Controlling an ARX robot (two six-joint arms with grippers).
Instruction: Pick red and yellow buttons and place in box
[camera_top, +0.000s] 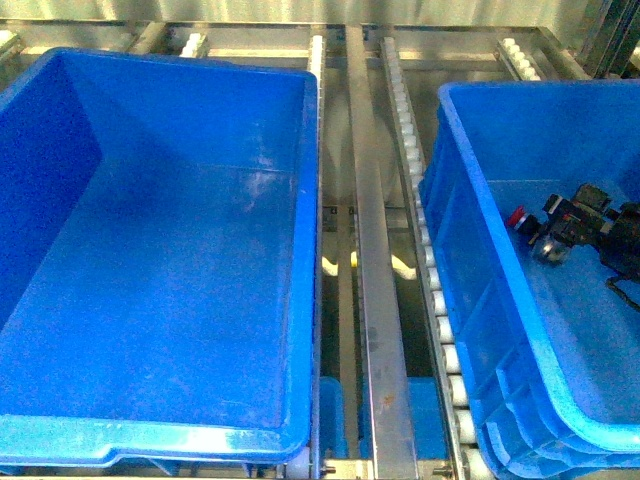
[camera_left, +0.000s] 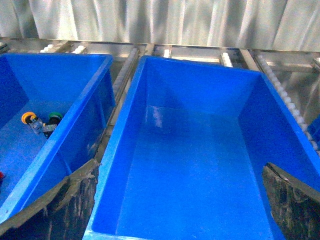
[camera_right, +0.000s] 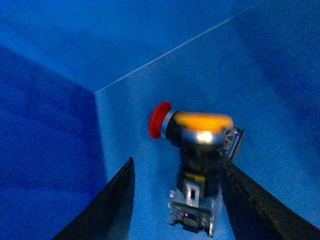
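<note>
Front view: 2 big blue bins side by side on a roller rack, metal rails w/ white rollers running between them. Left bin = the box, nothing visible in it. Right bin sits nested in at least 1 more bin of the same kind, and holds the right gripper, low inside near the floor.

Right wrist view: right gripper's dark fingers stand apart, one each side of a switch block. Red button lies on its side on the bin floor beyond them, cap toward the bin's corner, w/ a yellow button in front of it, between the fingers. Cannot tell if the fingers touch the yellow one; a gap shows on one side at least. Bin walls close in on 2 sides of the red button, so little room there.

Left wrist view: left gripper wide apart, holding nothing, hanging above the near end of the box. Beside the box, a third blue bin w/ 1 yellow button and 1 green button lying close together on its floor, plus a sliver of red at the frame edge, too cut off to name.

Count: 3 bin positions, 1 red, 2 yellow, 1 green button seen clearly.
</note>
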